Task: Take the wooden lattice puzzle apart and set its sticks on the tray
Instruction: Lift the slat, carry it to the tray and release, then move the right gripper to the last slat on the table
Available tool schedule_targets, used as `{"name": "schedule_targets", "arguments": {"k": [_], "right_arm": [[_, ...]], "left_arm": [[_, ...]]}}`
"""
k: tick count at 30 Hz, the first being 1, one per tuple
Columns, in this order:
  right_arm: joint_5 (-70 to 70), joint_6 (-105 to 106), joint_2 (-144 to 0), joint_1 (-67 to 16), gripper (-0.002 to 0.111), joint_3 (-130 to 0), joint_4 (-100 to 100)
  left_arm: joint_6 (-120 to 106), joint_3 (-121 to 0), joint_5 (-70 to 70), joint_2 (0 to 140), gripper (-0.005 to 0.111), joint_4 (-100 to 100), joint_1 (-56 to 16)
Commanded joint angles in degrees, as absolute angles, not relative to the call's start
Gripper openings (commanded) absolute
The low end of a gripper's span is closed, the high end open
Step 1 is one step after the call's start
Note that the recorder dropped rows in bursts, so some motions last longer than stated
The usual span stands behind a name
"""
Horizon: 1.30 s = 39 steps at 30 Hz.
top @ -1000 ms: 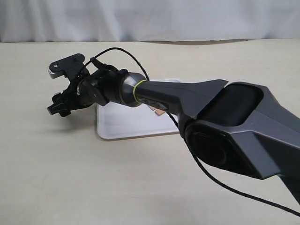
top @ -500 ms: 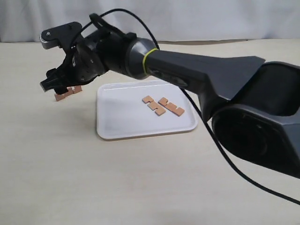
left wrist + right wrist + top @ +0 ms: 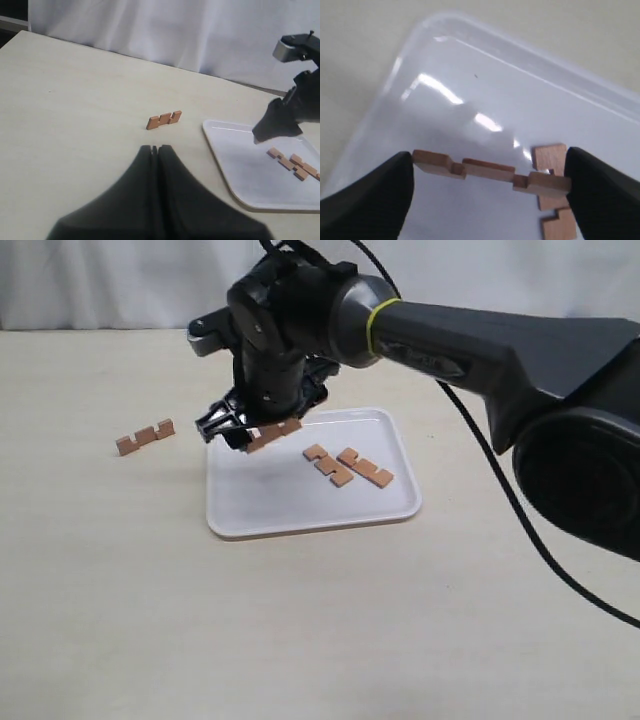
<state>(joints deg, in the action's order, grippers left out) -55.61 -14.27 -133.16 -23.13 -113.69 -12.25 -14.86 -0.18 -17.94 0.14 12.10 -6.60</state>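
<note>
My right gripper (image 3: 250,435) is shut on a notched wooden stick (image 3: 490,172), gripped end to end and held just above the white tray (image 3: 260,515) near its left side. The same stick (image 3: 275,433) shows under the black wrist in the exterior view. Two sticks (image 3: 348,466) lie flat on the tray's right half, and they (image 3: 295,164) also show in the left wrist view. Another stick (image 3: 144,437) stands on edge on the table left of the tray, ahead of my left gripper (image 3: 156,149), which is shut and empty. No assembled lattice is in view.
The beige table (image 3: 300,620) stretches around the tray. A white curtain (image 3: 120,280) hangs behind the table's far edge. The right arm's thick dark link (image 3: 500,350) crosses above the tray's right side.
My right gripper has lifted one stick from the spot left of the tray and carried it right, over the tray. One stick stays behind on the table.
</note>
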Motion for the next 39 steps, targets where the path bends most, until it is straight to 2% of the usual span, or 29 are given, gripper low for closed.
{"name": "schedule_targets", "arguments": {"k": [1,6,9,12,13,16,19,27,35,39], "right_arm": [[-53.96,-16.37,-132.49,-21.13,0.026,-108.38,-12.5],[-51.05,-17.76,-132.49,-19.79,0.027,-104.62,-12.5],[-50.94,-17.76,-132.49,-19.79,0.036,-104.53,-13.25],[-50.56,-17.76,-132.3,-19.79,0.055,-104.64,-13.39],[-50.34,-17.76,-132.02,-19.79,0.066,-104.64,-13.53],[-50.22,-17.29,-131.44,-19.79,0.089,-104.64,-13.53],[-49.3,-17.26,-130.34,-19.79,0.098,-104.64,-14.18],[-40.99,-16.38,-127.17,-21.23,0.099,-104.64,-9.9],[-19.42,-9.66,-128.78,-29.71,0.099,-104.78,-8.59],[-16.64,-10.29,-132.64,-31.48,0.099,-109.45,-9.91]], "left_arm": [[-15.16,0.0,-17.41,0.0,0.0,12.22,-6.0],[-15.16,0.0,-17.41,0.0,0.0,12.22,-6.0],[-15.16,0.0,-17.41,0.0,0.0,12.22,-6.0],[-15.16,0.0,-17.41,0.0,0.0,12.22,-6.0],[-15.16,0.0,-17.41,0.0,0.0,12.22,-6.0],[-15.16,0.0,-17.41,0.0,0.0,12.22,-6.0],[-15.16,0.0,-17.41,0.0,0.0,12.22,-6.0],[-15.16,0.0,-17.41,0.0,0.0,12.22,-6.0],[-15.16,0.0,-17.41,0.0,0.0,12.22,-6.0],[-15.16,0.0,-17.41,0.0,0.0,12.22,-6.0]]}}
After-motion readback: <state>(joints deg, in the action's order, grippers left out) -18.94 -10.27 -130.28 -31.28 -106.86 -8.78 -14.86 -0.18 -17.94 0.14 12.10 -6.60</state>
